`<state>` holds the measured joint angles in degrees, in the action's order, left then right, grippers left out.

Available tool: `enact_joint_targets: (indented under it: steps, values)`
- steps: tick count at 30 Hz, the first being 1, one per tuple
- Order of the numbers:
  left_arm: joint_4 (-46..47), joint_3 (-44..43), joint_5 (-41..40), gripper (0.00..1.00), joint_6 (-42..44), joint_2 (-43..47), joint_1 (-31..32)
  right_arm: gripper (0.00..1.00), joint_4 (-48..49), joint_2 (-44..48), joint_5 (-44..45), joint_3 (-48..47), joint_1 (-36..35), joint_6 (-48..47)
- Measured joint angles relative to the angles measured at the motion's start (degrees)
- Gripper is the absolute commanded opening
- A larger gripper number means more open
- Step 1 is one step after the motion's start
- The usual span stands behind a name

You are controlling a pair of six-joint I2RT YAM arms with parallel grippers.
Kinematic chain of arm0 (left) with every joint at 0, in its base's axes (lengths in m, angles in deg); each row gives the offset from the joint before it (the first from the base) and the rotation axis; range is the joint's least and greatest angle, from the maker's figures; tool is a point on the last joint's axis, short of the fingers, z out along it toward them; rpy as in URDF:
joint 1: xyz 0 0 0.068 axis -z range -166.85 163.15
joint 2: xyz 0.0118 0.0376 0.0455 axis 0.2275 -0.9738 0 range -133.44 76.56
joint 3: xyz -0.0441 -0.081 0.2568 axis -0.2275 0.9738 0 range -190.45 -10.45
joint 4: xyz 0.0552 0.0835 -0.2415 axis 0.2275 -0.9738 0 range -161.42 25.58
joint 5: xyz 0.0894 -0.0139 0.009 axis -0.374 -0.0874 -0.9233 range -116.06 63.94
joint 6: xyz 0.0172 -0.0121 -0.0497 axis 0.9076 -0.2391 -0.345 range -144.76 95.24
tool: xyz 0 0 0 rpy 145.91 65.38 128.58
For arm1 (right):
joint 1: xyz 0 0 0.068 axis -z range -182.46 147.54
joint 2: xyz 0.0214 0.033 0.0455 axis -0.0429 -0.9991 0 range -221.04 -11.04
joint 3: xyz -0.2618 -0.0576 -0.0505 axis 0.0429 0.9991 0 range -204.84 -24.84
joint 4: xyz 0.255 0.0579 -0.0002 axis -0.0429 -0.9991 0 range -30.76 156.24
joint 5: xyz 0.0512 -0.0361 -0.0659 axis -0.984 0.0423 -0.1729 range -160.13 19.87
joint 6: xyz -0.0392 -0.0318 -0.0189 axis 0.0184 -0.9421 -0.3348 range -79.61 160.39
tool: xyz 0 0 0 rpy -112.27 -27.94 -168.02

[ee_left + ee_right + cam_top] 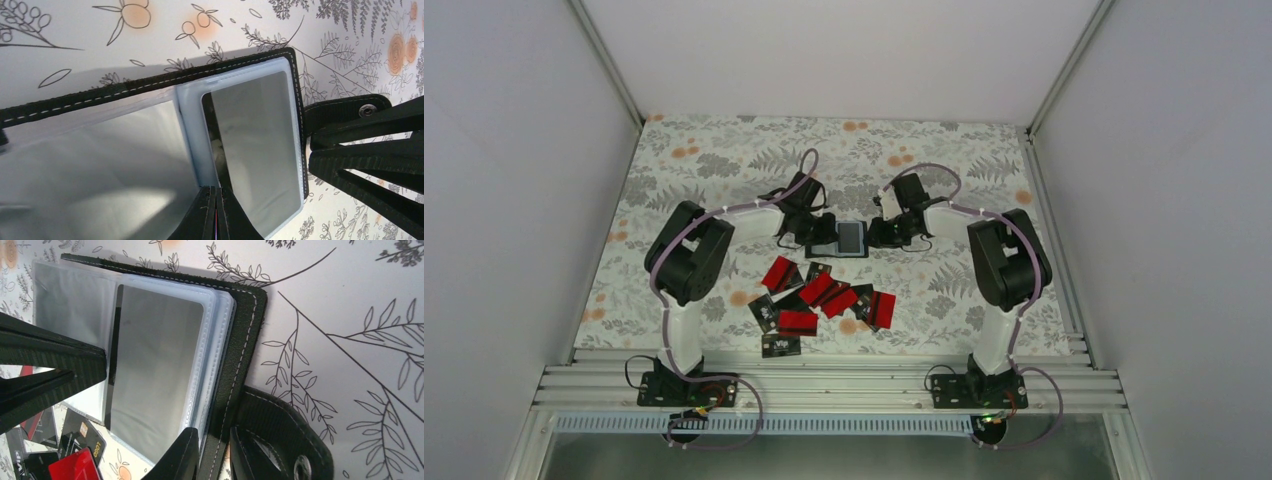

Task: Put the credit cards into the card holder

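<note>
Open holder (849, 238) lies long axis 9–3, at 12 o'clock from cards (819, 300); right gripper (215, 437) is open at its 3 o'clock cover; left gripper (216, 192) at 9, pinched shut on something thin, can't tell what.

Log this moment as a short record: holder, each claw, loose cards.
card holder: open on the table, clear sleeves up, between both claws
left claw: pinched shut, apparently on a clear sleeve of the card holder
right claw: open at the black cover edge
cards: loose red and black pile, nearer the arm bases than the card holder
</note>
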<state>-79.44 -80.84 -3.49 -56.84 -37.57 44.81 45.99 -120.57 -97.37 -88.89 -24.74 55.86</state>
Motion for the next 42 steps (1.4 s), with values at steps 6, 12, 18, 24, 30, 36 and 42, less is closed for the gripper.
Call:
enact_joint_targets:
  steps: [6,12,18,24,30,36,42]
  values:
    - [-0.15,-1.42,0.00,0.02,0.22,-1.25,0.42,0.19,-0.20,1.57,-0.94,-0.04,0.00,0.81]
    - [-0.55,-2.75,-0.33,0.02,0.81,-2.32,0.85,0.20,-0.11,1.95,-3.45,-0.13,0.00,1.64]
    - [-0.50,-2.95,-0.76,0.02,1.22,-2.73,1.05,0.27,-0.09,1.81,-4.50,-0.17,0.00,2.91]
    - [-0.50,-2.95,-1.20,0.02,1.27,-2.73,1.18,0.28,0.24,0.92,-4.55,-0.35,0.00,3.82]
    - [-0.46,-2.95,-1.36,0.02,1.27,-2.78,1.25,0.27,0.72,0.22,-5.42,-0.70,0.00,4.11]
    - [-0.42,-2.93,-1.36,0.02,1.27,-2.82,1.25,0.26,1.29,-0.46,-6.03,-0.83,0.00,4.46]
    - [-0.39,-2.93,-1.33,0.02,1.27,-2.82,1.25,0.26,1.29,-0.81,-5.64,-0.96,0.00,4.48]
